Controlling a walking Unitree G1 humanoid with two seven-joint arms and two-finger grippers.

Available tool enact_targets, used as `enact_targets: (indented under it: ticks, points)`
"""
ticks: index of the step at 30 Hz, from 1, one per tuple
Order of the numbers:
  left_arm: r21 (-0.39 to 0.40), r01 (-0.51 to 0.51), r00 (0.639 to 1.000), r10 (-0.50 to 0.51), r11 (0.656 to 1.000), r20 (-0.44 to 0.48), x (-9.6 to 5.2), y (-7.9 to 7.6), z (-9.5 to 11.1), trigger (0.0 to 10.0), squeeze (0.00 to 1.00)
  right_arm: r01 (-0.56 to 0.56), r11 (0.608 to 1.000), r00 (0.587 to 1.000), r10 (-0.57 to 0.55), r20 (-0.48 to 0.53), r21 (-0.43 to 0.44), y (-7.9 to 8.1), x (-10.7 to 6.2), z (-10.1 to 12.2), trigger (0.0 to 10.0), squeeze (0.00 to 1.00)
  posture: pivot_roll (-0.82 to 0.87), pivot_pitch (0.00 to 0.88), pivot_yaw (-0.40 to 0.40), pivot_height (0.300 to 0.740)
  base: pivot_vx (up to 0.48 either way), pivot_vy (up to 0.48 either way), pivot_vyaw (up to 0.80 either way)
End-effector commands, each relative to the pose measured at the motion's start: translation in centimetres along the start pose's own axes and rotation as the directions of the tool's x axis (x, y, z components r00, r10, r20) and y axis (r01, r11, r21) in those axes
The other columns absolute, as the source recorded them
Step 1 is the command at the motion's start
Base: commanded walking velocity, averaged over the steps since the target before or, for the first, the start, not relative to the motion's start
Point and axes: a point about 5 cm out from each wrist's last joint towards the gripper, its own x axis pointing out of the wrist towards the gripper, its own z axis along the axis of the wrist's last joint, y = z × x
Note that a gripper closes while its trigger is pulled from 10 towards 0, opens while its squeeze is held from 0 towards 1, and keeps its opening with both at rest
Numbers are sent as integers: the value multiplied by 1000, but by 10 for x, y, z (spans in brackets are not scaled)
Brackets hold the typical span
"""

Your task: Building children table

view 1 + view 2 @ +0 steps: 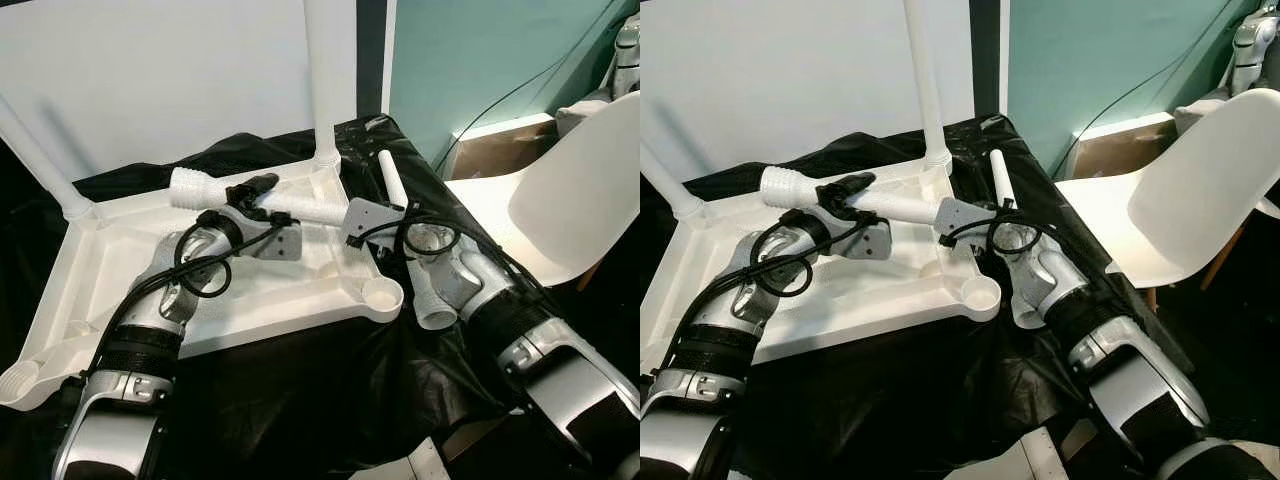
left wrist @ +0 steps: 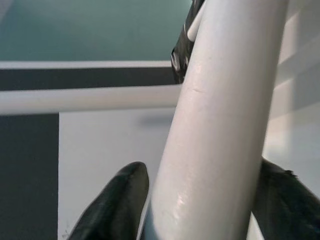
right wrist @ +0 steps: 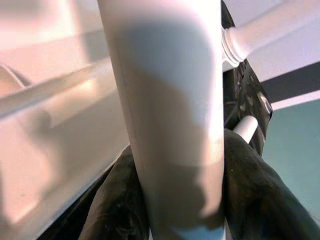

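Left gripper (image 1: 250, 190) is clamped on the loose table leg (image 1: 300, 211), black fingers (image 2: 112, 205) either side of the white tube just behind its ribbed threaded end (image 1: 192, 187). Right gripper (image 1: 962, 214) is closed on the same leg at its other end, pads (image 3: 252, 192) pressed on both sides. The leg lies roughly level above the upturned table top (image 1: 110, 250), which rests on a black sheet (image 1: 330, 390). Two legs already stand in the far corner sockets: rear leg (image 1: 327, 80) and far left leg (image 1: 35, 155). The near right socket (image 1: 382, 294) is open; the near left corner (image 1: 20, 380) appears unfilled too. A further white leg (image 1: 392, 178) lies on the sheet just beside the right wrist, and a white chair (image 1: 570, 200) stands to the right. Risks, as judged: with both grippers on one smooth tube, any mismatch between the arms could twist it out of a grip. If the threaded end meets a socket tilted, it may cross-thread or jam. A sideways push could slide the top on the slick sheet or strain the fitted legs. The wrist cables (image 1: 200, 265) hang near the work and could snag. Writing: no brand, label or text legible on any part.
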Motion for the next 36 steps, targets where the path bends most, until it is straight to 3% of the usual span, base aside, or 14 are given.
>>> enact_targets:
  ticks: [1, 2, 3, 11, 12, 17, 18, 19, 23, 25, 32, 35, 36]
  points:
    - [22, -371, 928, 372, 928, -28, -3, 17, -5, 0, 0, 9, 1000, 998, -9, 61, 6, -3, -1, 13, 0, 0, -72, 0, 97, 740, 0, 0, 0]
    - [9, -352, 936, 352, 936, -26, -2, 14, -5, 0, 0, 27, 1000, 998, -28, 63, 12, -6, -2, 14, 1765, 0, -72, 0, 97, 740, 0, 0, 0]
    - [1, -337, 941, 337, 942, -22, -1, 11, -5, 0, 0, 66, 998, 996, -67, 63, 21, -12, -2, 14, 10000, 0, -75, 0, 97, 740, 0, 0, 0]
    - [-2, -317, 948, 317, 948, -23, -1, 8, -4, 0, 0, 175, 985, 982, -174, 71, 2, -25, -4, 15, 10000, 0, -75, 0, 97, 740, 0, 0, 0]
    - [-3, -314, 949, 313, 950, -25, -1, 8, -4, 0, 0, 218, 976, 973, -219, 80, 17, -29, -5, 17, 10000, 1000, -75, 0, 99, 740, 0, 0, 0]
    - [-12, -300, 953, 299, 954, -36, 0, 5, -3, 0, 0, 343, 939, 924, -338, 177, 4, -38, -11, 34, 10000, 1000, -75, 0, 100, 740, 0, 0, 0]
    - [-16, -293, 956, 292, 956, -41, 1, 4, -4, 0, 0, 369, 929, 904, -358, 233, -5, -38, -14, 42, 10000, 129, -76, 0, 101, 740, 0, 0, 0]
    - [-22, -286, 957, 285, 958, -45, 1, 2, -4, 0, 0, 390, 921, 883, -374, 282, -2, -37, -17, 49, 10000, 0, -75, 0, 102, 740, 0, 0, 0]
    - [-27, -282, 959, 281, 959, -48, 1, 2, -4, 0, 0, 400, 916, 867, -381, 322, 6, -36, -20, 54, 10000, 0, -75, 0, 102, 740, 0, 0, 0]
    - [-35, -271, 962, 269, 962, -53, 1, 0, -5, 0, 0, 427, 904, 814, -397, 424, 25, -28, -28, 66, 10000, 0, -76, 0, 103, 740, 0, 0, 0]
    - [-63, -258, 965, 254, 964, -64, 2, -3, -6, 0, 0, 432, 900, 781, -403, 477, 52, -17, -35, 66, 10000, 0, -78, 0, 105, 740, 0, 0, 0]
    - [-161, -265, 963, 254, 951, -86, 4, -7, -8, 0, 0, 436, 891, 730, -431, 530, 124, -10, -45, 66, 10000, 0, -82, 0, 107, 740, 0, 0, 0]
    - [-161, -265, 963, 254, 951, -86, 4, -7, -8, 0, 0, 436, 891, 730, -431, 530, 124, -10, -45, 66, 10000, 0, -82, 0, 107, 740, 0, 0, 0]
